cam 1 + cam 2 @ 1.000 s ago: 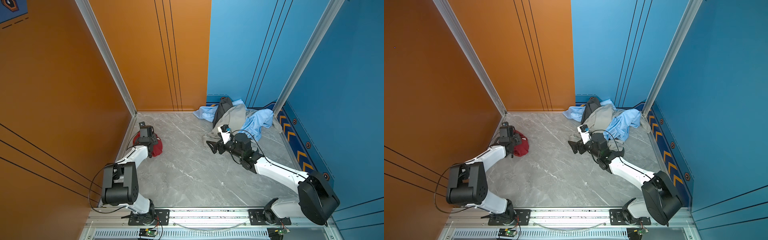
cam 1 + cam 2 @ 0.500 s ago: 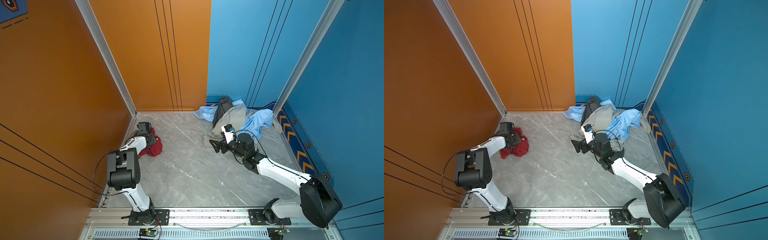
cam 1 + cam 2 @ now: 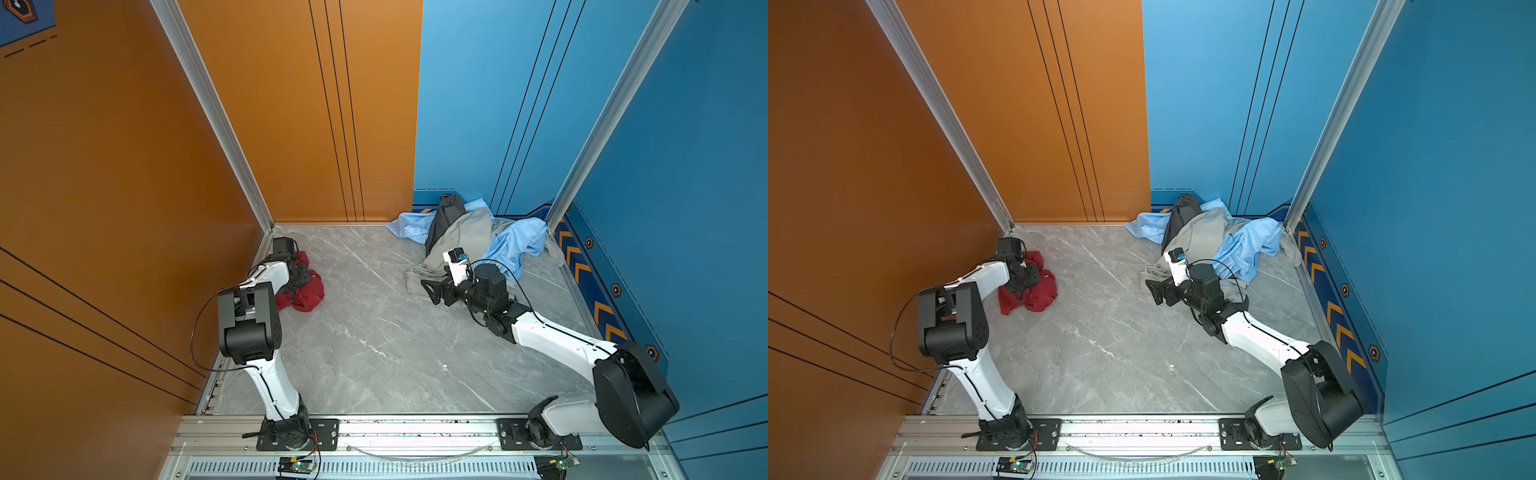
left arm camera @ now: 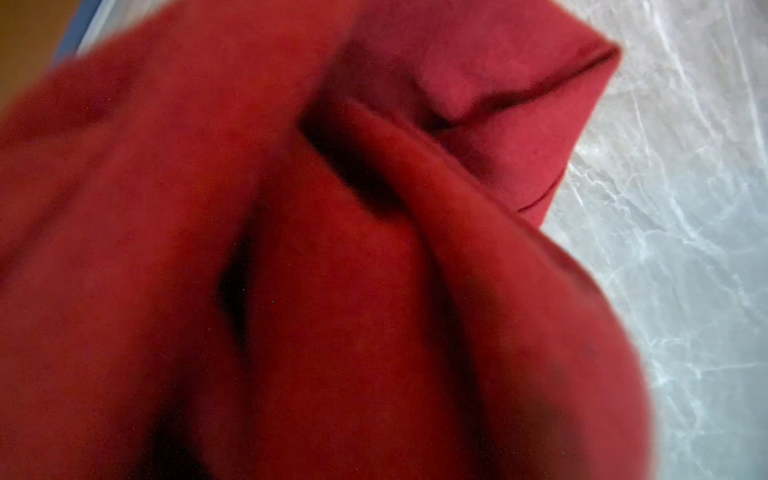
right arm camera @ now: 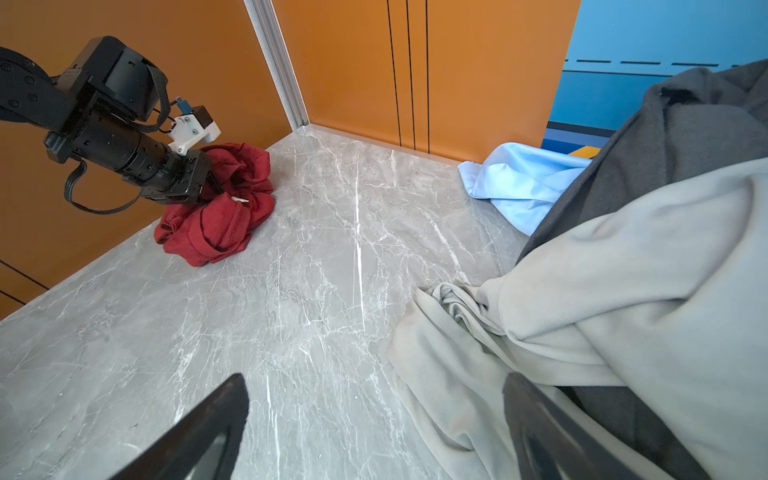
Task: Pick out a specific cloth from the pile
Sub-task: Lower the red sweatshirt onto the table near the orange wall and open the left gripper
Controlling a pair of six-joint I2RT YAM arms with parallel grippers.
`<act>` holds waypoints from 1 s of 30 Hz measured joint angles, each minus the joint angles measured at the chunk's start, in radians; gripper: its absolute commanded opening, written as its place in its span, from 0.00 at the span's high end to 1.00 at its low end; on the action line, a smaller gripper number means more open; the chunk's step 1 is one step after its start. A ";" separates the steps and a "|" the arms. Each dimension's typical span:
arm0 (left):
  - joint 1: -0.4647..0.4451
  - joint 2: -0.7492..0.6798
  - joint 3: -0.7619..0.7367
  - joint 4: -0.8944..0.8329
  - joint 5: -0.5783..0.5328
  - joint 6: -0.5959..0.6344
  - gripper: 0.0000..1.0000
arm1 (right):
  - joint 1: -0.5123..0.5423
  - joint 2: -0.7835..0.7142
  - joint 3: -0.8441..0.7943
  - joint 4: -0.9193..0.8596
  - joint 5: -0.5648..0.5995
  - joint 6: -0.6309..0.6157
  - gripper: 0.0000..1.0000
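The marbled grey table (image 3: 374,345) carries two separate heaps. The larger is the pile (image 3: 469,237), bunched against the blue back wall (image 3: 478,104), with a light grey garment (image 5: 623,291) over a dark grey one (image 5: 685,124) and a light blue cloth (image 5: 519,183) spilling out beside them. The cloth (image 3: 309,293) lies crumpled in the far left corner, just beside the orange wall (image 3: 124,166) and well apart from the pile, so the sorting itself looks done. What seems left is a clean parting of the left gripper (image 3: 297,277) from the fabric. That claw is sunk into the red folds. The left wrist view shows mostly blurred red cloth (image 4: 291,291), so I cannot tell whether its jaws are apart, together or clamped on fabric. To finish well, it should open fully while low. Then it should draw back along its own axis and not straight up, since thin wrinkly fabric probably catches on a fingertip and trails after it. The wall beside it leaves little room, so the retreat is safest toward the open middle of the table. The right gripper (image 3: 432,291) hovers by the pile's near edge with its fingers (image 5: 216,419) spread wide and holding nothing. A grey sleeve lies right by one finger, so it should pull away without snagging it. The small white tag (image 5: 240,200) on the cloth is a handy check that the heap settles flat
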 measured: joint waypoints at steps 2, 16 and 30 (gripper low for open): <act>0.000 0.000 0.000 -0.001 0.003 0.004 0.72 | 0.000 0.007 0.009 -0.003 -0.001 0.000 0.04; -0.010 -0.077 0.032 -0.052 0.007 0.023 0.27 | 0.000 0.011 0.041 -0.034 -0.007 0.000 0.03; -0.035 -0.276 -0.031 0.032 0.002 0.029 0.17 | 0.001 0.010 0.082 -0.076 0.008 -0.008 0.03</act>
